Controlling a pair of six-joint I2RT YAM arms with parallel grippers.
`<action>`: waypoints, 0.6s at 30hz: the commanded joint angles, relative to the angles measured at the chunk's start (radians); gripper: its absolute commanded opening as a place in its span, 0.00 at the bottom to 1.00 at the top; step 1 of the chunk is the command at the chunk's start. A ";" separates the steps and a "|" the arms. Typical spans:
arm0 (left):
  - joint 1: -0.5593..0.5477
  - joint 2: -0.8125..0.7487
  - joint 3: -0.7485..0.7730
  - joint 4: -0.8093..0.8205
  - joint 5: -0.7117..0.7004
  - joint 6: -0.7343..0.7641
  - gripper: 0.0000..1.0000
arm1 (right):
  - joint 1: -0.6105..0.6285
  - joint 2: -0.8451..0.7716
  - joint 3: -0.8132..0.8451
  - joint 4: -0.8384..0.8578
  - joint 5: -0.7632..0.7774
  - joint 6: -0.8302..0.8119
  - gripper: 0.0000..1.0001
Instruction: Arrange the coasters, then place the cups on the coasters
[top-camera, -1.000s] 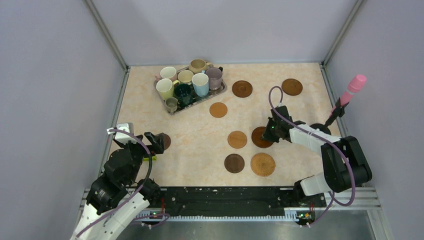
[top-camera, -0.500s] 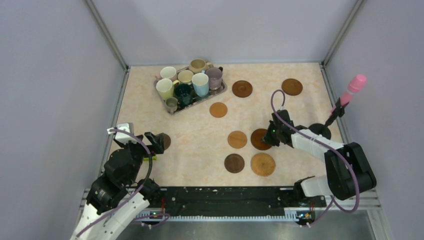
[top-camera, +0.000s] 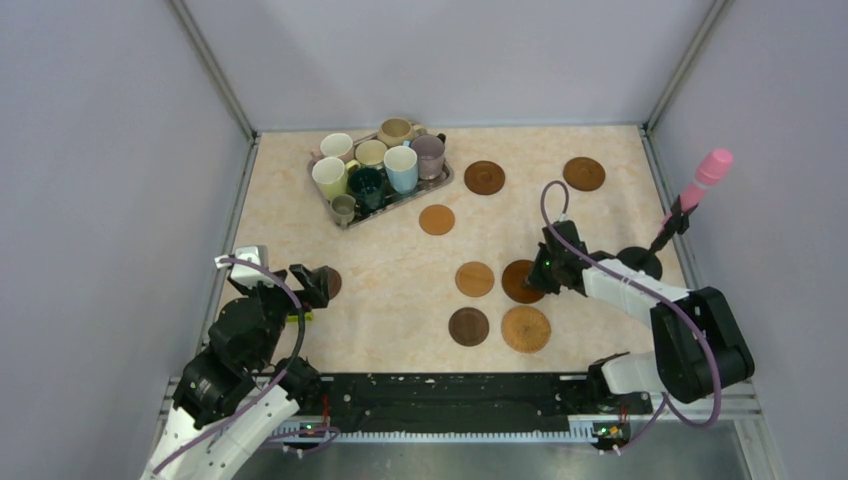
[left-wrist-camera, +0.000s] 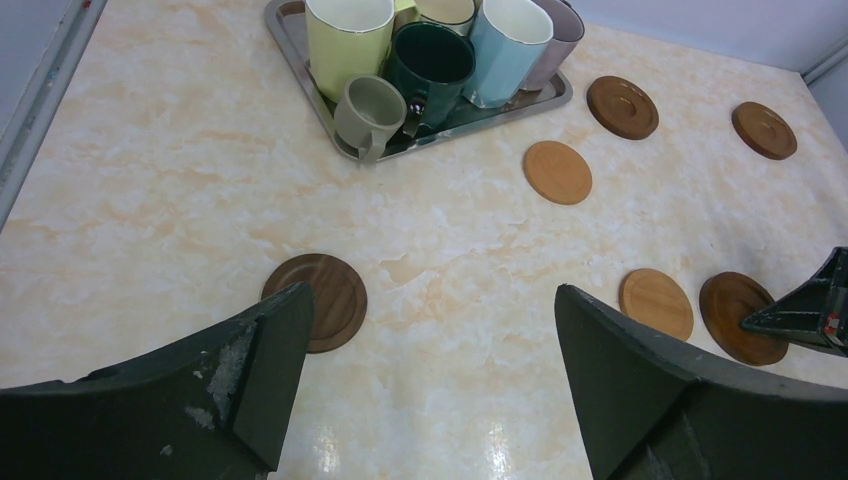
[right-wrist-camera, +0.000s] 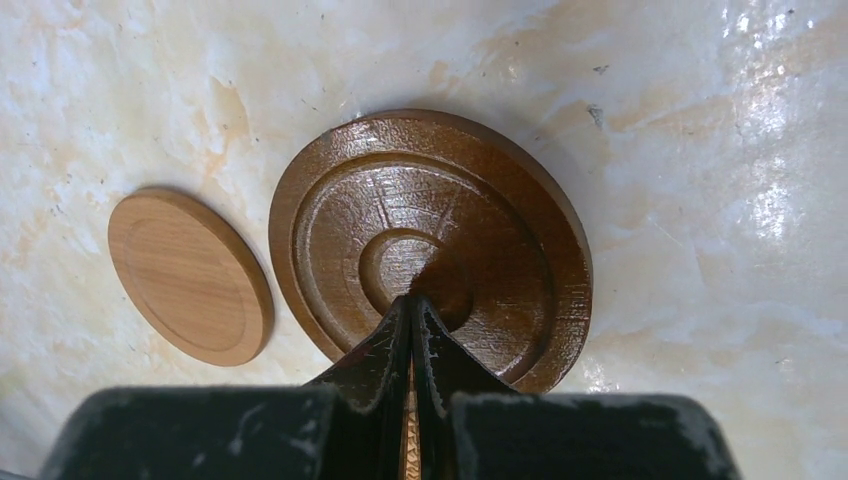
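Right wrist: your right hand (right-wrist-camera: 412, 300), closed, rests on the dark coaster (right-wrist-camera: 480, 200).
Left hand (left-wrist-camera: 430, 292): wide, empty.
Handling: looks thin, stiff, light; grip its rim.

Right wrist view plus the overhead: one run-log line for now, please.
right jaws: shut, tips on dark brown coaster centre | left jaws: open, empty | cups: all in metal tray

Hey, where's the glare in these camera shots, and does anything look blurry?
Right wrist view: strong glare on the glossy marble-patterned tabletop at right; the dark brown ringed wooden coaster is sharp, with sheen. Left wrist view: small white reflections on the tabletop near the bottom edge. Top external view: even, soft light, no glare.
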 joint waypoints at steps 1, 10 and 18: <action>0.002 -0.001 0.001 0.041 0.003 0.004 0.95 | 0.010 0.045 0.055 -0.067 0.055 -0.063 0.00; 0.003 0.006 -0.001 0.041 0.009 0.003 0.95 | 0.010 0.037 0.258 -0.062 0.037 -0.167 0.00; 0.003 0.004 0.001 0.038 0.007 0.002 0.95 | 0.007 0.127 0.420 0.031 0.312 -0.304 0.00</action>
